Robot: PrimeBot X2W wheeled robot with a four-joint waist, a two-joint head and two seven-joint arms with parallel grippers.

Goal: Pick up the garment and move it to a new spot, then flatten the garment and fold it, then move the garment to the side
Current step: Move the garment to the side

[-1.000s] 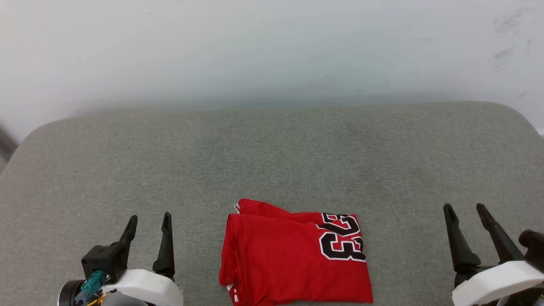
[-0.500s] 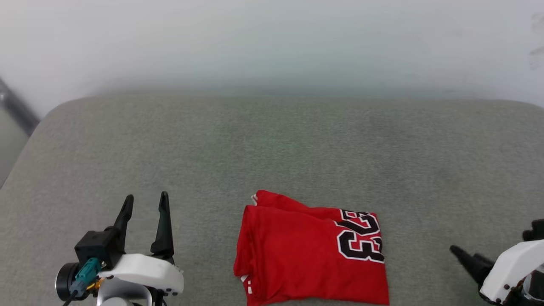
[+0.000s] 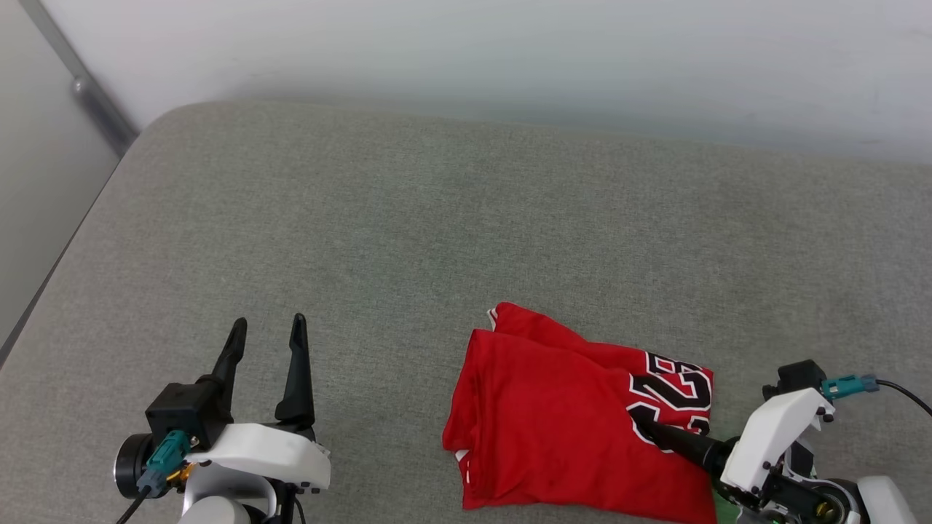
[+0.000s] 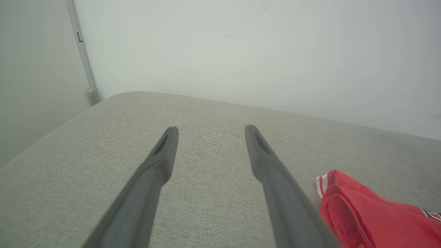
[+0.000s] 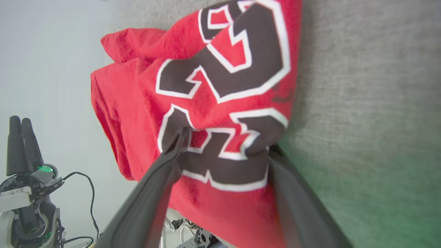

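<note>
Likely soft, light and floppy, the shirt [image 3: 553, 415] wants pinching at the numbered edge that the wide-open right gripper [image 5: 227, 139] straddles; left gripper [image 3: 268, 324] gapes empty

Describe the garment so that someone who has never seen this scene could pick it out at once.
A wide grey fabric surface runs along a pale wall. Near its front edge, right of centre, lies the garment, folded into a rough rectangle, with the right hand open at its numbered end. It is the one bright red thing there, marked with black, white-edged numerals 23.
</note>
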